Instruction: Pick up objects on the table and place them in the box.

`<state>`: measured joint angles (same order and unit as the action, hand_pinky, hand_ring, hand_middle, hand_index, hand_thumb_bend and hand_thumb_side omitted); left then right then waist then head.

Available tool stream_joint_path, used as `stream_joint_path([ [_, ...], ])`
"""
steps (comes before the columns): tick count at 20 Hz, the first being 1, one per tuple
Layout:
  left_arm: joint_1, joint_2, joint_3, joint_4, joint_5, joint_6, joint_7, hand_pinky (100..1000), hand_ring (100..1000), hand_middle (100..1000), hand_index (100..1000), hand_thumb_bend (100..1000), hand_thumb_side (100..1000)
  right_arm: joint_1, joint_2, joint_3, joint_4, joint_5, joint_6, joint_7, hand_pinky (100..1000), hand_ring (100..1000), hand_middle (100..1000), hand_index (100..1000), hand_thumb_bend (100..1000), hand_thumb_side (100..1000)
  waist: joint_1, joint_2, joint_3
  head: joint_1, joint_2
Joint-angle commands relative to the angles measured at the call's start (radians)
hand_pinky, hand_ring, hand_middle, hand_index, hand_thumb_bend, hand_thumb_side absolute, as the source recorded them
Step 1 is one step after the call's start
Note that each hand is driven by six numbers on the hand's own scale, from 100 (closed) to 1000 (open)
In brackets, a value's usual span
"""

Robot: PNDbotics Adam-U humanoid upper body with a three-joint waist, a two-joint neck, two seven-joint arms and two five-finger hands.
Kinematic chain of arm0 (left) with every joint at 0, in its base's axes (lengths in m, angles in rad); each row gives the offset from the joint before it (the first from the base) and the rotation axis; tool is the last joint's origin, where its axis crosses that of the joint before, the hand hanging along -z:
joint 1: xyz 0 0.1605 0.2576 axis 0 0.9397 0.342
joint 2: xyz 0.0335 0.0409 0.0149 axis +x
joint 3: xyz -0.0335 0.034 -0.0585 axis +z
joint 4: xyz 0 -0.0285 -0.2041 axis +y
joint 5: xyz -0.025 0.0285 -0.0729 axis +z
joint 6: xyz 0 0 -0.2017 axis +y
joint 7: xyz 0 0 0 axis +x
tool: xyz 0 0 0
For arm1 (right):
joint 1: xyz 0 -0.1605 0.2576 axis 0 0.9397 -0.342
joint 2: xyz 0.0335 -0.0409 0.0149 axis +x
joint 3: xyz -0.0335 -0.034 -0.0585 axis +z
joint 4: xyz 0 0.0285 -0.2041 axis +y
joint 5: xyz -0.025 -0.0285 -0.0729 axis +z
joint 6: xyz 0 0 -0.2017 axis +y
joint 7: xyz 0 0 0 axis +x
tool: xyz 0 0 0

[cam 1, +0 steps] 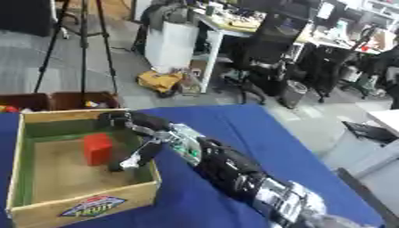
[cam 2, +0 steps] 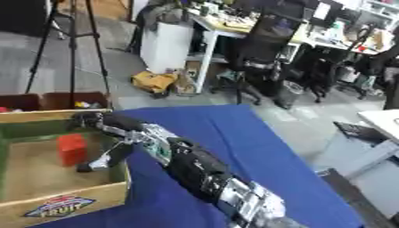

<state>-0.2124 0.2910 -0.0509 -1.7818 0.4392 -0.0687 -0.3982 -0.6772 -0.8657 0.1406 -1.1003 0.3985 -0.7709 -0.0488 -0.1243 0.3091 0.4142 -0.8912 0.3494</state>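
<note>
Room: grey floor, cluttered office space behind the work area — one black tripod [cam 1: 82,42] at far left, one white cabinet [cam 1: 173,44], one long desk [cam 1: 234,26] loaded with small items, at least two black office chairs [cam 1: 269,49] beside it. One yellow object [cam 1: 159,82] lies on the floor near the cabinet; cannot tell what it is.

Tabletop [cam 1: 257,147]: covered in smooth blue cloth, lying askew in view, bare on its right part.

Box [cam 1: 86,209]: one, rectangular, light wooden walls, green inner lining, tan floor, a colourful fruit label on the near wall. It sits at the tabletop's left. Behind it, two dark brown open crates [cam 1: 54,100] with small coloured bits inside.

Right arm: one in view, black with silver joints, running from the lower right corner up over the box's right wall.

Right hand [cam 1: 139,153]: inside the box, dark fingers reaching sideways, relaxed and slightly apart, pinching nothing — tips near the box floor.

Red block [cam 1: 98,149]: one, matte, boxy, standing on the box floor just left of the fingers; contact cannot be told.
</note>
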Motion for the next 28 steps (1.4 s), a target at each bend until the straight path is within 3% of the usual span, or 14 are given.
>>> stream_joint_path([
  [1, 0.006, 0.011, 0.015, -0.005, -0.002, 0.001, 0.007, 558, 593, 414, 627, 571, 893, 0.003, -0.039, -0.028, -0.092, -0.054, 0.028, -0.05, 844, 821, 713, 847, 169, 233, 0.012, -0.028, -0.019, 0.036, -0.012],
  [7, 0.025, 0.014, 0.036, 0.004, -0.002, 0.001, 0.032, 557, 595, 417, 626, 578, 883, 0.097, -0.05, -0.04, -0.262, -0.159, 0.036, -0.154, 800, 763, 635, 803, 105, 201, 0.026, -0.052, -0.135, 0.142, -0.002],
  [13, 0.028, 0.014, 0.061, 0.015, -0.003, -0.004, 0.07, 556, 598, 424, 626, 576, 872, 0.239, -0.052, -0.029, -0.433, -0.265, 0.026, -0.242, 795, 758, 620, 798, 100, 221, 0.053, -0.057, -0.268, 0.357, 0.01],
  [17, 0.032, 0.021, 0.071, 0.013, 0.002, -0.009, 0.084, 556, 600, 435, 626, 572, 867, 0.317, -0.015, -0.031, -0.538, -0.329, 0.059, -0.2, 797, 759, 616, 797, 100, 253, 0.065, -0.059, -0.334, 0.471, 0.016],
  [22, 0.062, 0.031, 0.089, 0.009, -0.005, -0.023, 0.102, 556, 635, 451, 626, 556, 873, 0.398, 0.037, -0.034, -0.68, -0.416, 0.143, -0.114, 800, 760, 608, 794, 100, 301, 0.085, -0.065, -0.405, 0.59, 0.037],
  [28, 0.068, 0.036, 0.093, 0.011, -0.004, -0.035, 0.116, 555, 645, 464, 630, 539, 875, 0.436, 0.067, -0.064, -0.779, -0.525, 0.252, -0.005, 802, 760, 600, 790, 100, 339, 0.112, -0.069, -0.453, 0.717, 0.074],
])
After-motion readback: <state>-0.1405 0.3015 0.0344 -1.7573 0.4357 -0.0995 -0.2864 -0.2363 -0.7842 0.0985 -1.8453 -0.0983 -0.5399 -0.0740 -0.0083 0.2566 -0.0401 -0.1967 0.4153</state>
